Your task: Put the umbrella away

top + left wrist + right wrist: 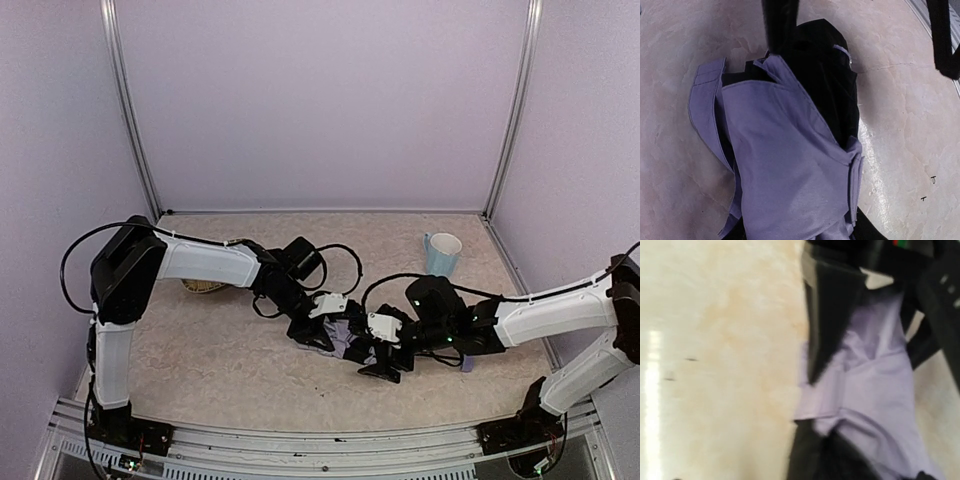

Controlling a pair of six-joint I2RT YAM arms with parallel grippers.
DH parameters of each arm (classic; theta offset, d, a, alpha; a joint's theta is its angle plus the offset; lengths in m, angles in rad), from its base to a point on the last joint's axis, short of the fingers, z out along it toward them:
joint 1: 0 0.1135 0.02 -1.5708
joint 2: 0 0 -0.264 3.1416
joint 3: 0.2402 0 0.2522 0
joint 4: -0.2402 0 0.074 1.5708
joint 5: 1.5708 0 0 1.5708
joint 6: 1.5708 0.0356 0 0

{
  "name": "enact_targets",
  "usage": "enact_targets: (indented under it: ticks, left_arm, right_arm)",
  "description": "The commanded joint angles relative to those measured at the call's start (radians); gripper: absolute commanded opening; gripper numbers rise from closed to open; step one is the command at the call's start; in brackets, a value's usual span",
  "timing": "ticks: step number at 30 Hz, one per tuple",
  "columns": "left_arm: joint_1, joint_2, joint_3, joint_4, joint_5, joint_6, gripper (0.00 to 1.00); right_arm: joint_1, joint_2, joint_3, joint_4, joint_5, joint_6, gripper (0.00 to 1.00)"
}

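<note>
Beige marbled counter [200,370] carries the crumpled pale lavender-grey fabric umbrella [345,338] at its middle, outside any container. The left gripper [318,322] is at the umbrella, but I cannot tell whether it grips. The right gripper [385,352] has its jaws apart, with fabric between them. A woven straw tray [203,287] is mostly hidden by the left arm. A light blue mug [441,254] stands upright, its contents unseen.

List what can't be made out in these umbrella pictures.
- Umbrella handle and shaft: top view, covered by left end effector and right end effector; wrist views show mostly fabric.
- Woven tray: top view, mostly behind the left arm.
- Right one's contact with fabric: right wrist view is blurred.
- Left one's hold: left wrist view cuts its fingers off at the bottom edge.
</note>
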Motion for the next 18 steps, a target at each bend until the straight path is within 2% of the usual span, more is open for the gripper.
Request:
enact_targets:
  ticks: [1,7,9,11,13,16,18]
  left_arm:
    - [-0.011,0.114,-0.033,-0.277,-0.001,0.016,0.3]
    - [-0.011,0.154,0.007,-0.328,0.022,0.036,0.3]
    - [-0.01,0.164,0.018,-0.351,0.035,0.05,0.31]
    - [-0.009,0.172,0.03,-0.36,0.038,0.052,0.31]
    - [-0.005,0.175,0.035,-0.359,0.039,0.046,0.34]
    - [0.007,0.136,0.0,-0.243,0.033,-0.004,0.56]
    - [0.02,0.067,-0.074,-0.067,0.033,-0.062,0.82]
  right_arm:
    - [0.013,0.115,0.048,0.129,0.116,-0.038,1.0]
    - [0.032,0.26,0.089,0.132,0.221,-0.052,0.96]
    - [0.038,0.283,0.095,0.124,0.223,-0.066,0.92]
    - [0.043,0.298,0.105,0.098,0.21,-0.078,0.78]
    - [0.047,0.31,0.115,0.058,0.212,-0.081,0.58]
    - [0.051,0.307,0.116,0.021,0.206,-0.085,0.28]
    - [0.056,0.3,0.114,0.005,0.197,-0.096,0.15]
